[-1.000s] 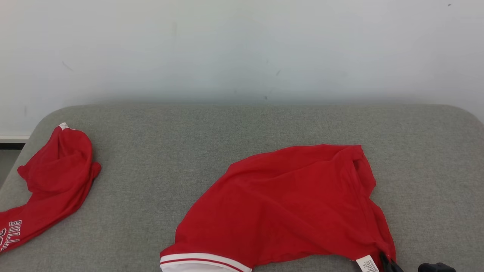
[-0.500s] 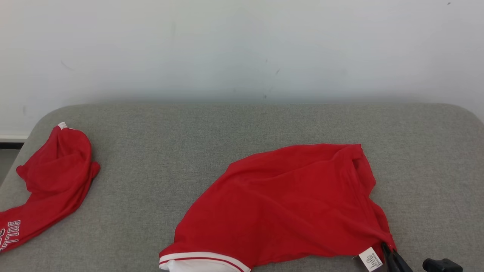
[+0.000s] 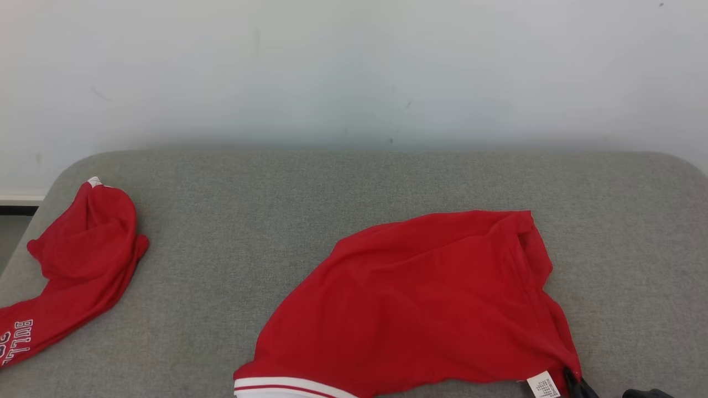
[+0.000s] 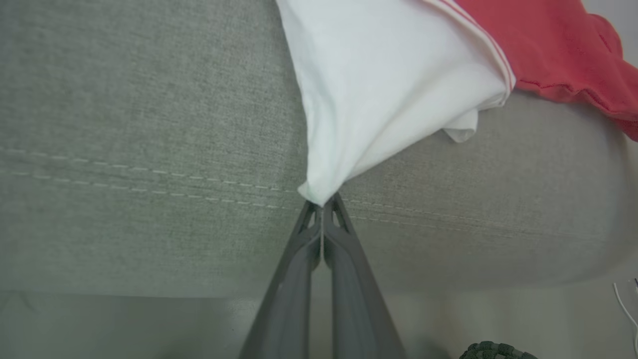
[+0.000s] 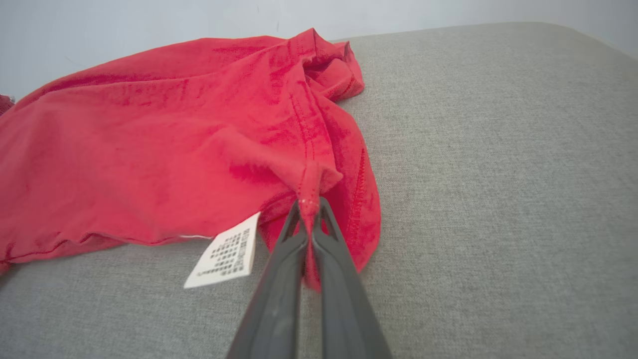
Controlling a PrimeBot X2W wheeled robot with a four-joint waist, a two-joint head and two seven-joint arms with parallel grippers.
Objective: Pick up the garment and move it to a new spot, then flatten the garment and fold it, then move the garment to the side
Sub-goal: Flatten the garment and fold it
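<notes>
Garment [image 3: 420, 298] red knit, rumpled on grey woven cushion [image 3: 221, 221]; left tool [image 4: 323, 202], right tool [image 5: 310, 204] pinching it.

Illumination was bright, diffuse and even; shadows were faint. White cloth of the garment [image 4: 389, 85] glared; wrist-view edges curved.

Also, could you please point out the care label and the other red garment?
care label [image 5: 223, 253]: right wrist view, middle of the tag.
other red garment [image 3: 83, 243]: head view, its bunched upper part.
</notes>
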